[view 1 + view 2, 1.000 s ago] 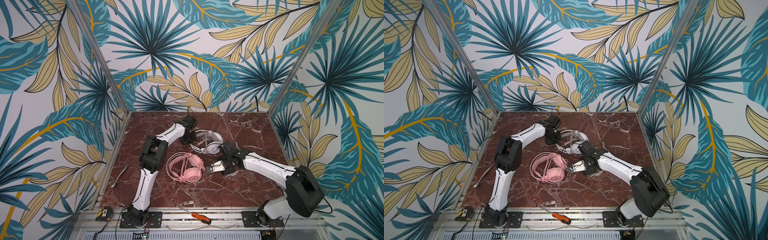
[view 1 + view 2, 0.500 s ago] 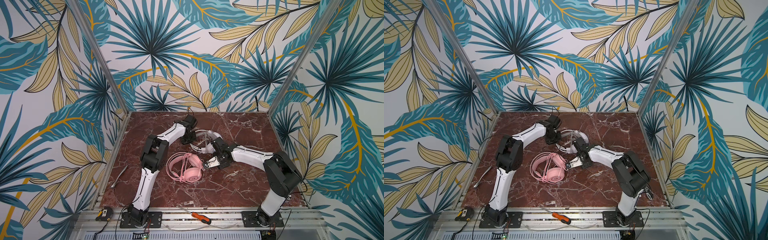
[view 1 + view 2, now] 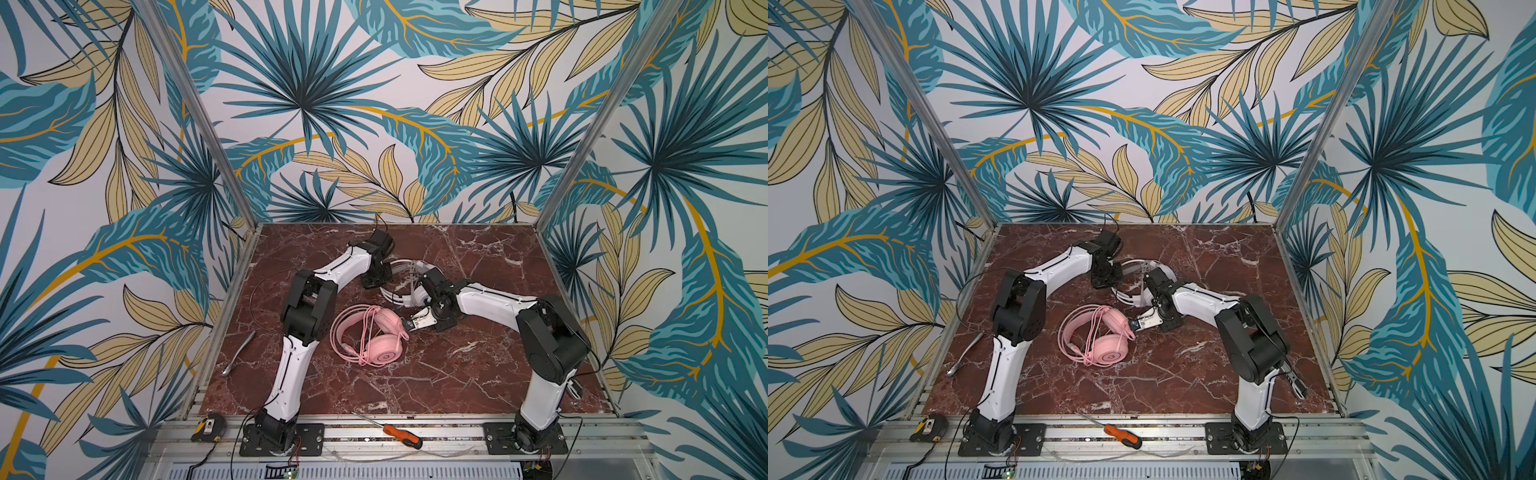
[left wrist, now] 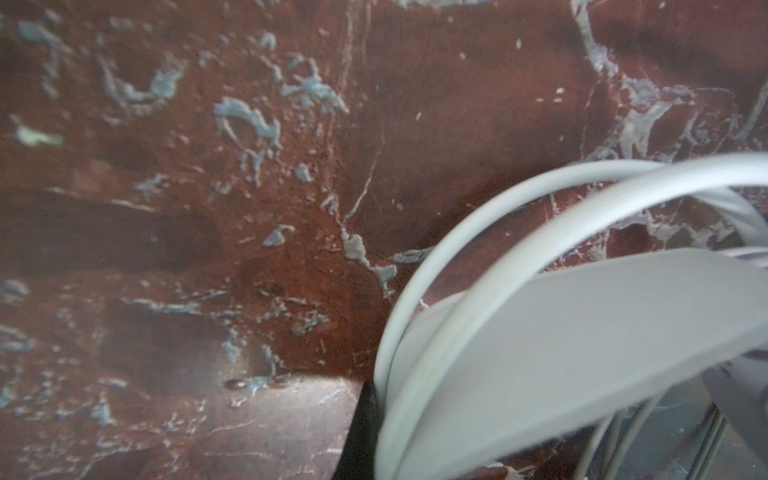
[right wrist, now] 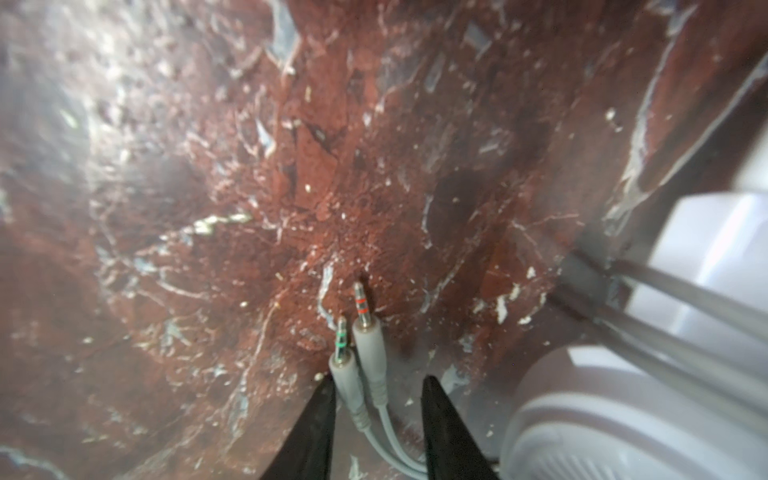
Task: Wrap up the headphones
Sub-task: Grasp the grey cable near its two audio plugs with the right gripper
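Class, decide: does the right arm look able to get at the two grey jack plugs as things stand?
Probably yes: the jack plugs lie uncovered on the table, between the right gripper's parted fingers.

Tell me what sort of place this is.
Probably a robot test cell: left arm and right arm bolted to an aluminium rail, a marble-look tabletop boxed in by leaf-print panels, a screwdriver lying there.

A: Left arm, right arm: white link shells, black joint housings.
B: Bases?
A: Flat black base plates, screwed down. Thin black cable loops off the left arm. Fingers black, tapered.
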`<state>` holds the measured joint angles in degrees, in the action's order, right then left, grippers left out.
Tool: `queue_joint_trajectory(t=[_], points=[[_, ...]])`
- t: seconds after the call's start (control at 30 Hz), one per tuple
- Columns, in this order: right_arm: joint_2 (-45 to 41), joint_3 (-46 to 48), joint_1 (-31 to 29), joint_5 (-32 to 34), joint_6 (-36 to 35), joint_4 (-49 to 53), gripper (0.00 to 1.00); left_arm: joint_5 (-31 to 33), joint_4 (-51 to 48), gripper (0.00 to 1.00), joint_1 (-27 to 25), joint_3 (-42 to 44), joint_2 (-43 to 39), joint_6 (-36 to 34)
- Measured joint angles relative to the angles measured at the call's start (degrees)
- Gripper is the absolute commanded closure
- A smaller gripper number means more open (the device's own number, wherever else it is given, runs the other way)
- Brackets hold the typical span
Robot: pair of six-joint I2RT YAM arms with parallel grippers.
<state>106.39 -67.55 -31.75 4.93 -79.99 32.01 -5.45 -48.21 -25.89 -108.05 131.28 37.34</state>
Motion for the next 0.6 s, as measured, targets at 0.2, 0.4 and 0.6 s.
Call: queue_joint_trajectory(t=[0.2,0.4,0.6], points=[[-0.31,-0.48,0.28,-1.90,1.79,1.09,0.95,-0.52,-0.07,1.00,0.02,-0.09,0.39,0.02],[-1.42,2.36,0.44,-4.39,4.11,-2.97,1.00,-1.60,-0.33,1.00,0.13,-0.96,0.85,0.04],[-2.27,4.24,0.76,-6.86,7.37,-6.71,1.00,-2.64,-0.26,1.00,0.13,-1.64,0.85,0.17]])
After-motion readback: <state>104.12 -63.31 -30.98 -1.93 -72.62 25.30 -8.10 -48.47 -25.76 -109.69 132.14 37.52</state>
